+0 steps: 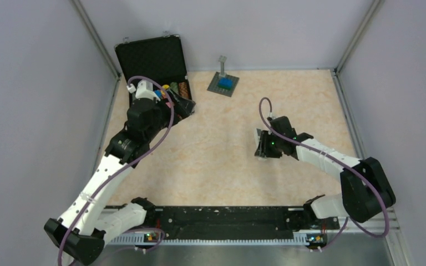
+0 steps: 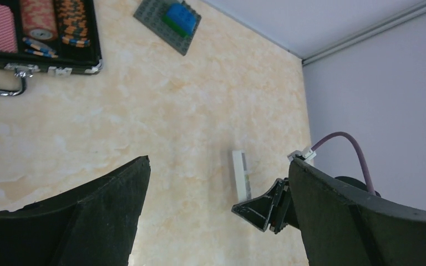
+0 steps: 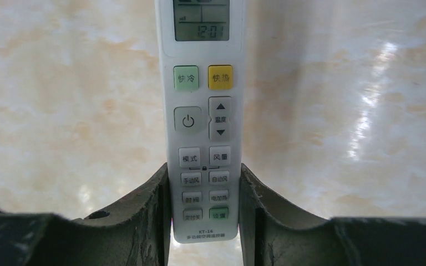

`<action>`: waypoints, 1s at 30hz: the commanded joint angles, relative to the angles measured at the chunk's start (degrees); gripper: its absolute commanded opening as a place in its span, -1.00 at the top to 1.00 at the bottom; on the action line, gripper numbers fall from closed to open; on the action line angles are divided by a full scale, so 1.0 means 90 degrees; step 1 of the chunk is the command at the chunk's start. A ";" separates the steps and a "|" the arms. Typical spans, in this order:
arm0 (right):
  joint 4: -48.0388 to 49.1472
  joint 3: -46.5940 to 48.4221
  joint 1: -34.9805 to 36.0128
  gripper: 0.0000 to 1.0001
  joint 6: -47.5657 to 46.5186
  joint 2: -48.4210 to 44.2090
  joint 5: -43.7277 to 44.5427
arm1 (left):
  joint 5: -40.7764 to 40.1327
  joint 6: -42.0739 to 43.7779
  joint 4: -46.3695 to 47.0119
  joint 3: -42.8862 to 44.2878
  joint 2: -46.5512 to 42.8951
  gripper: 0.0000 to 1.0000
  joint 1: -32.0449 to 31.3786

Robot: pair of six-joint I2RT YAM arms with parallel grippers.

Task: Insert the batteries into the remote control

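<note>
The remote control point(image 3: 202, 111), a slim white bar, faces the right wrist camera with its buttons and a lit greenish display. My right gripper point(image 3: 204, 166) is shut on its lower end, one finger pressed against each long side. In the top view this gripper point(image 1: 262, 145) is right of the table's middle. The left wrist view shows the remote control point(image 2: 240, 174) edge-on, above the table, in the right gripper's fingers point(image 2: 260, 208). My left gripper point(image 2: 219, 162) stands wide open and empty, at the far left beside the black case point(image 1: 184, 105). The batteries are out of view.
An open black case point(image 1: 152, 58) with poker chips and cards stands at the back left. A grey baseplate point(image 1: 223, 83) carrying a blue brick lies at the back centre. Grey walls close the table on three sides. A black rail point(image 1: 227, 216) runs along the near edge.
</note>
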 commanded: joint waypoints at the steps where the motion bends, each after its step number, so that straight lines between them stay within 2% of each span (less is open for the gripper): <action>1: -0.0148 0.0211 -0.0029 0.66 -0.0312 0.0348 0.1449 | -0.0508 0.0032 -0.1145 0.0450 -0.0083 -0.98 -0.0010; 6: -0.0237 0.0468 -0.0007 0.56 -0.0587 0.1337 0.1755 | -0.0797 0.0129 -0.1809 0.0593 -0.0287 -0.98 -0.0009; 9: -0.0269 0.0517 -0.0010 0.49 -0.0650 0.1601 0.1850 | -0.0876 0.0147 -0.2068 0.0595 -0.0429 -0.98 -0.0004; 10: -0.0285 0.0528 -0.0004 0.43 -0.0662 0.1633 0.1830 | -0.0921 0.0134 -0.2183 0.0612 -0.0459 -0.98 -0.0007; 13: -0.0329 0.0530 0.0012 -0.03 -0.0760 0.1585 0.1767 | -0.1083 0.0124 -0.2559 0.0643 -0.0552 -0.98 -0.0002; 18: -0.0571 0.0635 0.0019 -0.36 -0.0788 0.1227 0.1742 | -0.1373 0.0041 -0.3180 0.0669 -0.0753 -0.98 -0.0007; 20: -0.0748 0.0691 0.0019 -0.48 -0.0786 0.1008 0.1733 | -0.1510 -0.0009 -0.3405 0.0659 -0.0851 -0.98 0.0000; 21: -0.0824 0.0722 0.0019 -0.63 -0.0788 0.0836 0.1715 | -0.1547 -0.0020 -0.3499 0.0634 -0.0913 -0.98 -0.0001; 22: -0.0859 0.0726 0.0019 -0.93 -0.0785 0.0637 0.1649 | -0.1494 0.0033 -0.3543 0.0593 -0.0983 -0.98 -0.0004; 26: -0.1057 0.0670 0.0021 -0.98 -0.0592 -0.0866 0.1733 | -0.1400 0.0196 -0.3681 0.0457 -0.1436 -0.98 -0.0004; 30: -0.1911 0.0939 0.0009 -0.98 -0.0318 -0.2353 0.2511 | -0.1560 0.0348 -0.3750 0.0309 -0.1993 -0.98 0.0000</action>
